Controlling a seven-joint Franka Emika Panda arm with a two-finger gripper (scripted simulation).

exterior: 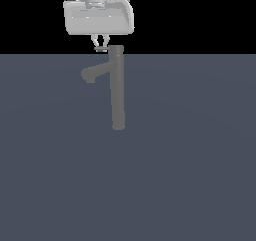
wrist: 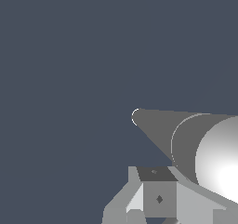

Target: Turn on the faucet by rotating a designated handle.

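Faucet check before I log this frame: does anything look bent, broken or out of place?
Nothing stands out. The faucet stands upright and whole, spout angled toward the exterior view's left. The gripper sits beside its top cap, where the handle projects.

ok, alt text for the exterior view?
A robot claw hangs over the handle at the top of an upright grey faucet on a flat blue-grey floor. The faucet's thick spout angles toward the exterior view's left; grip on the handle is unclear.
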